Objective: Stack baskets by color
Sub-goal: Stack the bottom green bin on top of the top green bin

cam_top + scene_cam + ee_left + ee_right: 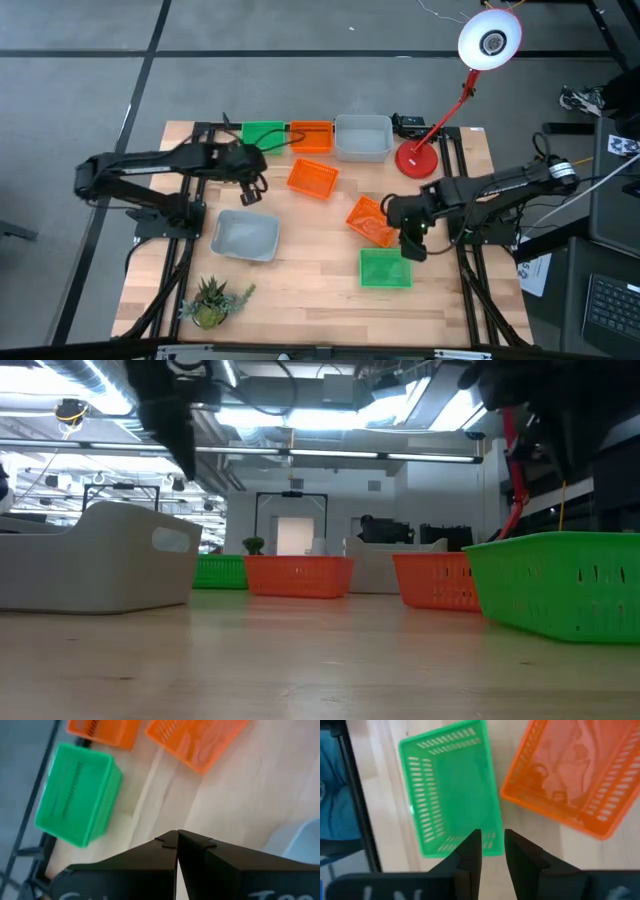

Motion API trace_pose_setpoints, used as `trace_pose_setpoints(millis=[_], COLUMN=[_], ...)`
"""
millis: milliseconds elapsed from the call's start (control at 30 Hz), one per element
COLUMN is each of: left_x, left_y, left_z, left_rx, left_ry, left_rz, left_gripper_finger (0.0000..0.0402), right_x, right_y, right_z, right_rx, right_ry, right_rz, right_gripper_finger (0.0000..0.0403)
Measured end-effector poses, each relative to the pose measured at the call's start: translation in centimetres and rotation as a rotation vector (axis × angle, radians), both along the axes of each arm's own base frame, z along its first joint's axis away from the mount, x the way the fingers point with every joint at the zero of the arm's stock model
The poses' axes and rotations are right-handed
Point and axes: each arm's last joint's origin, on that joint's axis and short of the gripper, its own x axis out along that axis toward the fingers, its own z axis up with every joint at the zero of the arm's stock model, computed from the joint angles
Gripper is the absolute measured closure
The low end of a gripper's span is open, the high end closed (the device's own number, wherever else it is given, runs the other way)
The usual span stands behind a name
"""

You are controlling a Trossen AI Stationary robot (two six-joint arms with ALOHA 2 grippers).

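A green basket (385, 269) lies on the tabletop (320, 300) near its front right, empty and upright; a tilted orange basket (371, 220) sits just beside it, farther back; the right end effector (412, 243) hovers above the gap at the green basket's back rim, fingers parted, grasping nothing. Another orange basket (313, 179) rests mid-table; a green one (263, 134), an orange one (311, 136) and a grey-white one (362, 137) line the back edge; a grey-white basket (246, 236) sits front left. The left end effector (248, 187) hangs clenched and empty behind it.
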Motion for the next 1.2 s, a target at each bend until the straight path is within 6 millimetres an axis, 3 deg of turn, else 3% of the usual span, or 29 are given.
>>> trace_pose_setpoints(millis=[200,333,467,700,833,933,1000,1100,1200], left_x=[-3.0,-3.8,-3.7,-3.5,-3.3,-3.1,-2.9,-2.6,-2.4], left_y=[-0.1,-0.2,-0.3,-0.2,-0.2,-0.1,-0.1,0.0,-0.2], left_z=[-1.3,-2.1,-2.8,-2.8,-2.6,-2.4,-2.2,-1.9,-1.7], left_rx=[0.007,0.001,-0.007,-0.002,0.008,0.014,0.022,0.027,-0.019], left_ry=[-0.089,-0.143,-0.17,-0.188,-0.219,-0.243,-0.277,-0.322,-0.352], left_rz=[0.046,0.071,0.066,0.069,0.064,0.063,0.062,0.059,0.015], left_gripper_finger=[0.0401,0.0401,0.0401,0.0401,0.0401,0.0401,0.0401,0.0401,0.0401], right_x=[0.0,0.1,0.4,-0.5,0.2,2.5,5.0,8.5,10.6], right_y=[2.0,3.3,4.6,7.1,8.2,8.3,7.8,5.9,3.3], right_z=[-0.7,-1.8,-3.2,-5.3,-7.7,-10.1,-10.9,-10.2,-8.4], right_rx=[-0.067,-0.098,-0.074,0.053,0.053,0.105,0.148,0.089,-0.133], right_ry=[0.049,0.104,0.207,0.557,0.667,0.608,0.465,0.247,0.119], right_rz=[-0.113,-0.106,-0.115,-0.219,-0.215,-0.182,-0.112,-0.085,-0.159], right_gripper_finger=[0.0318,0.0318,0.0318,0.0318,0.0318,0.0318,0.0318,0.0318,0.0318])
